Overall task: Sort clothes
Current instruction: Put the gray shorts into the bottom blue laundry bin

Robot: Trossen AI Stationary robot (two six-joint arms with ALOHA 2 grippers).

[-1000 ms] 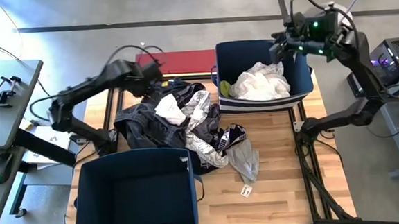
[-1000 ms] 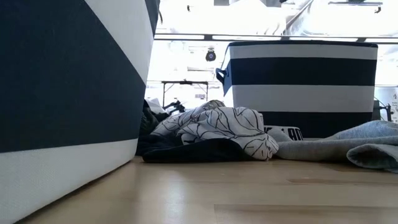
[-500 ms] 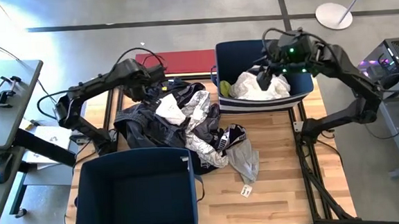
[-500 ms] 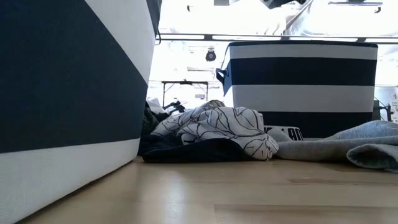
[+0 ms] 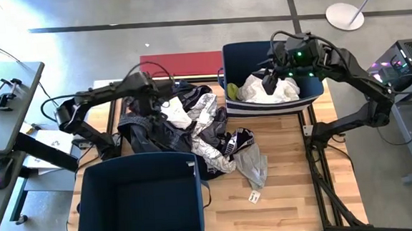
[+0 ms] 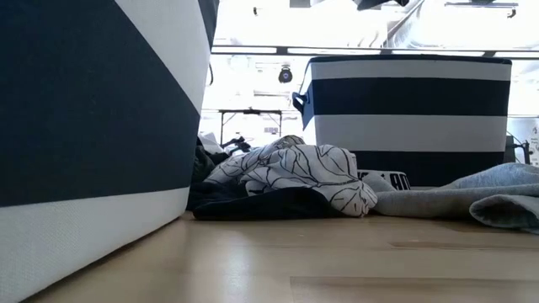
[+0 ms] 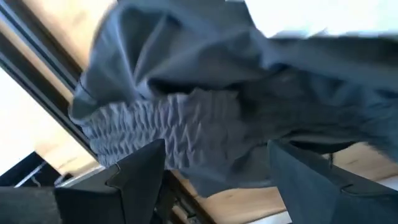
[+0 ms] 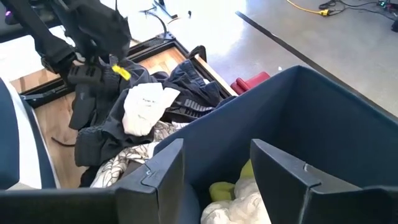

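Your left gripper has its jaws wide apart, and they hang just over a dark grey garment with a gathered waistband at the left edge of the pile; they hold nothing. Your right gripper is over the far bin, and its jaws are also apart and empty, right above the white clothes that lie inside.

From these two places you can judge the progress. In the far bin there are already the white clothes and one bright yellow piece beside them, so the light sorting has begun. The near bin looks to have nothing in it, as far as the high view shows, so the dark sorting is, I think, not yet started.

Most of the work is still on the counter. The pile between the bins holds black and dark grey garments, a small white one, a white patterned one and a grey one at the near side. A small tag lies apart from it. I judge the task to be less than half done.
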